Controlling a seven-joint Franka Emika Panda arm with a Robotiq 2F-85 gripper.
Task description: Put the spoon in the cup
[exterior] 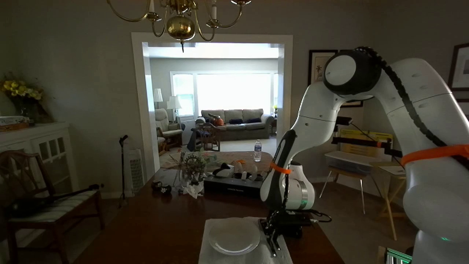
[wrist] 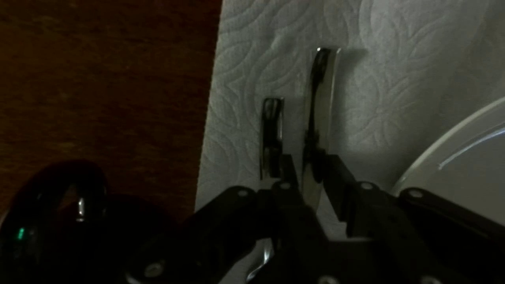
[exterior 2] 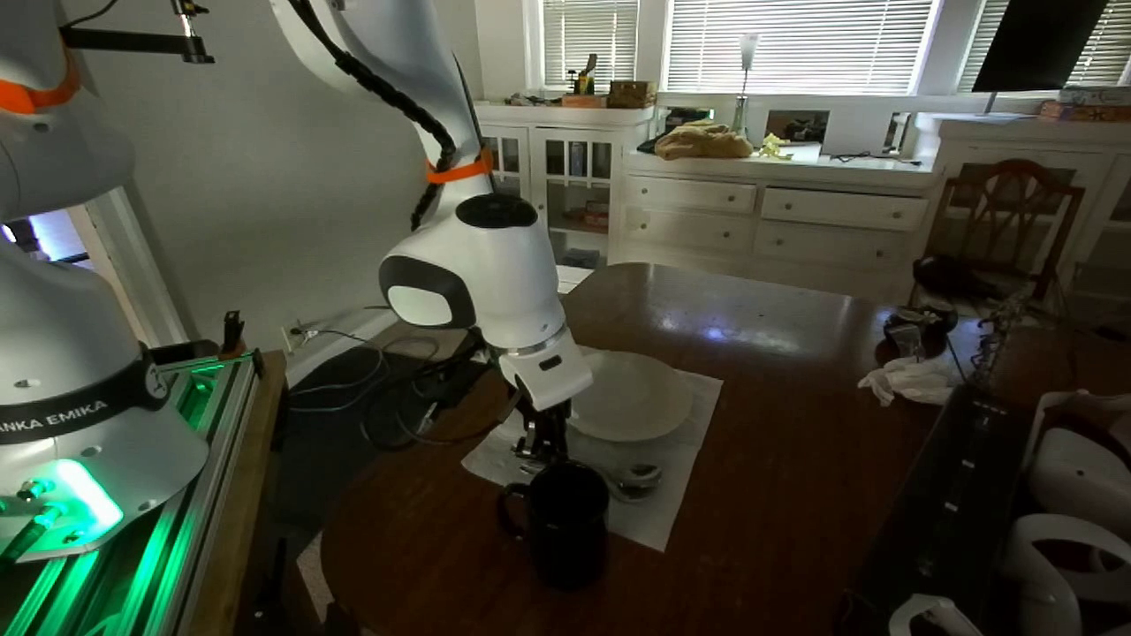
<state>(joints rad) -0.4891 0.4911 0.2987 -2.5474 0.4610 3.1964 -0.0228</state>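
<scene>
The cup, a black mug (exterior 2: 570, 530), stands upright on the table; its handle (wrist: 59, 197) shows at the lower left in the wrist view. Two silvery utensils lie side by side on a paper towel. The rounded spoon end (exterior 2: 640, 478) shows behind the mug in an exterior view. In the wrist view, one handle (wrist: 326, 86) runs between my fingertips and the other handle (wrist: 271, 126) lies just outside the left finger; I cannot tell which is the spoon's. My gripper (wrist: 307, 161) is partly open, low over the handles; it also shows in an exterior view (exterior: 274, 251).
A white plate (exterior: 234, 238) lies on the paper towel (exterior 2: 680, 486) beside my gripper. A long black box (exterior: 231, 186) with several white things stands farther along the table (exterior 2: 778, 389). Crumpled white paper (exterior 2: 910, 378) and a water bottle (exterior: 258, 150) are also on the table.
</scene>
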